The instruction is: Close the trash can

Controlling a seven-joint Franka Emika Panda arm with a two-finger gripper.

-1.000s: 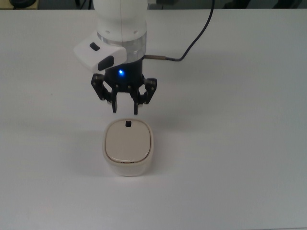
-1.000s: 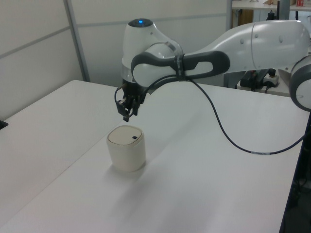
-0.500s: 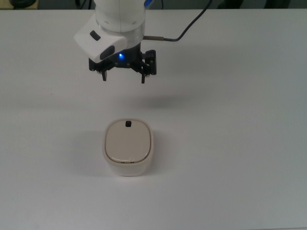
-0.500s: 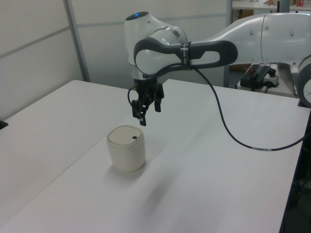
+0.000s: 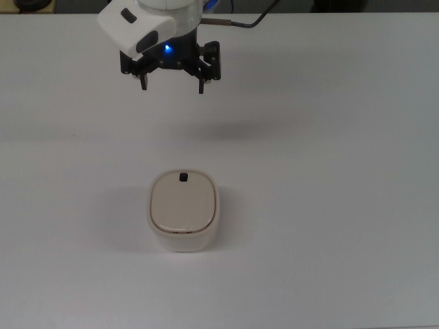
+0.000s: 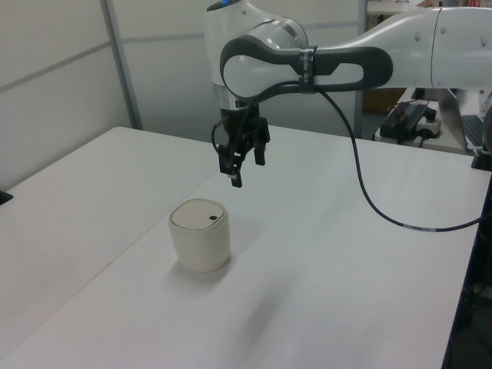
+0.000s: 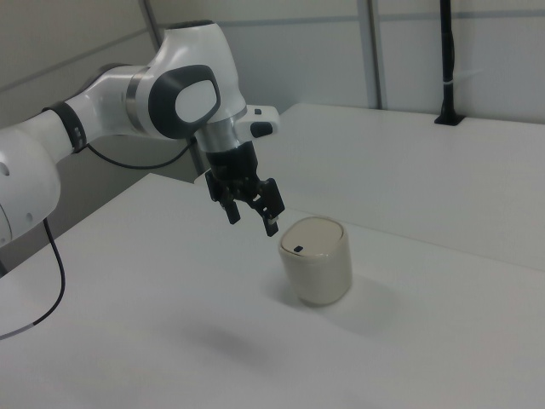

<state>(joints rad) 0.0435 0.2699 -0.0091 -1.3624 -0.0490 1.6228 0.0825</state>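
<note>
— Where's the trash can (image 5: 183, 211)?
— Below the gripper (image 5: 173, 88), well apart: smooth cream plastic, rounded-rectangle, flat lid down, small black tab (image 5: 183, 177) on the gripper's side.
— The gripper?
— Raised, black fingers (image 5: 202, 87) spread, holding nothing.

Bare table (image 5: 329, 205) all around trash can (image 5: 183, 209).

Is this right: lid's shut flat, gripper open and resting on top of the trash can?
Not resting. The lid is flat on the trash can and the gripper is open, but the left view shows it in the air above the can, apart from it, touching nothing.
</note>
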